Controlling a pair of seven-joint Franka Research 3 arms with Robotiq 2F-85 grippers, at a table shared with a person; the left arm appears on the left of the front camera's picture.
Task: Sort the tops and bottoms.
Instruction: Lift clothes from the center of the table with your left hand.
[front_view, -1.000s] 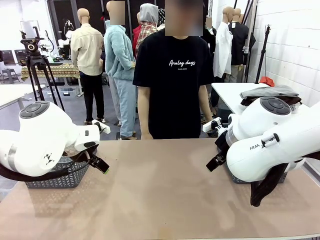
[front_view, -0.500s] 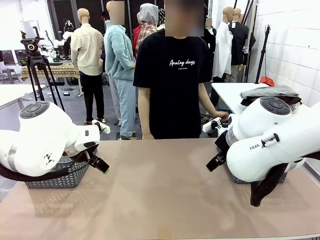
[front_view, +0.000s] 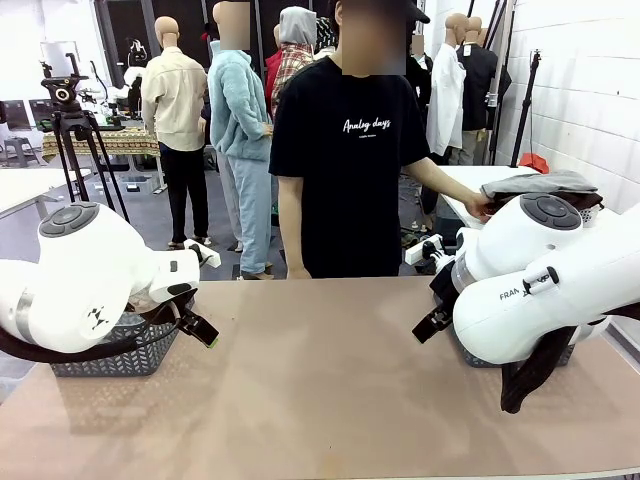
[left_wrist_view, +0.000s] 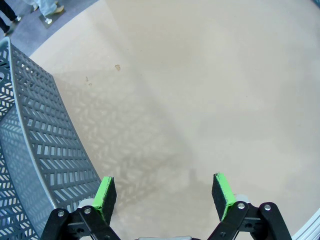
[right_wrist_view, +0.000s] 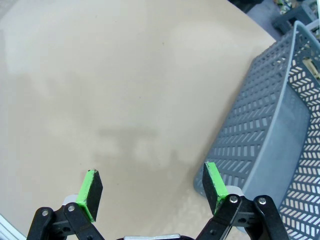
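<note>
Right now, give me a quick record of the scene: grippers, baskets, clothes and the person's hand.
left gripper: open, empty, above bare table, beside the left basket
right gripper: open, empty, above bare table, beside the right basket
clothes pile: on the side table, grey over dark
person's hand: at the pile's edge

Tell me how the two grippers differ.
The left gripper hangs by the left mesh basket, the right gripper by the right mesh basket. In the front view the left gripper points toward picture right, the right gripper toward picture left. Both are open, empty, above the table.
</note>
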